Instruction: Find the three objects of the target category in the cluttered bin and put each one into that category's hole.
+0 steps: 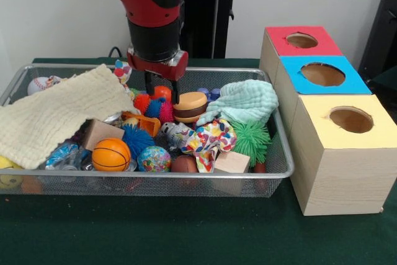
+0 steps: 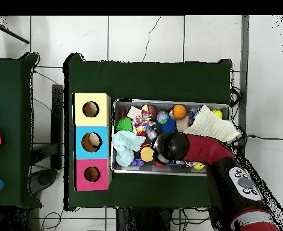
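Note:
The wire-mesh bin [image 1: 142, 67] is full of toys and cloths; it also shows in the overhead view [image 2: 168, 101]. My gripper [image 1: 162, 94] reaches down into the bin's back middle. Its fingers [image 1: 149, 85] stand apart on either side of a small orange-red round thing [image 1: 162, 92]. I cannot tell whether that thing is a plush toy. A pale yellow thing [image 1: 7, 178] peeks out under the cream cloth at the bin's left end. The red-topped box's hole [image 1: 302, 40] is farthest back on the right, also seen from overhead [image 2: 92, 174]. In the overhead view my arm [image 2: 171, 147] hides the gripper.
A cream cloth [image 1: 56, 113] covers the bin's left part and a mint cloth [image 1: 245, 100] its right back. A basketball [image 1: 110, 154], green spiky ball [image 1: 251, 138], burger toy [image 1: 190, 107] and wooden block [image 1: 231, 162] lie around. Blue-topped [image 1: 322, 74] and yellow-topped [image 1: 350, 119] boxes stand nearer.

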`<control>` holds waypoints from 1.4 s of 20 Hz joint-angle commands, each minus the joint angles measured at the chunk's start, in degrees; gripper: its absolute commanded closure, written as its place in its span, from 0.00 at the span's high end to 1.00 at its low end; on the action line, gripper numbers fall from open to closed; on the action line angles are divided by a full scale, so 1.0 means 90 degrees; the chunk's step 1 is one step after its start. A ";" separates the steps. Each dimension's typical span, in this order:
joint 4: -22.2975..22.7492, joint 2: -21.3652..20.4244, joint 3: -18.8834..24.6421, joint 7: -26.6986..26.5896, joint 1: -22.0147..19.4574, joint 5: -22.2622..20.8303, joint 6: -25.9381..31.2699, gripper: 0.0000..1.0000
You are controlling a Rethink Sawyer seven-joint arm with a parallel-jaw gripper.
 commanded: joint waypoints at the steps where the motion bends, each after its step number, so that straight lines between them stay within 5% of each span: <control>1: -0.0007 0.0032 0.0348 -0.0564 -0.0060 -0.0650 -0.0677 1.00; 9: 0.0055 -0.0618 0.0075 -0.0071 0.0297 -0.1364 -0.1607 1.00; 14: 0.0109 -0.0687 -0.0025 0.0127 0.0510 -0.1390 -0.1697 1.00; 21: -0.0918 0.0331 -0.0133 0.0210 0.0762 -0.1372 -0.1935 1.00; 28: -0.1181 0.0598 -0.0179 0.0058 0.0744 -0.1440 -0.1962 1.00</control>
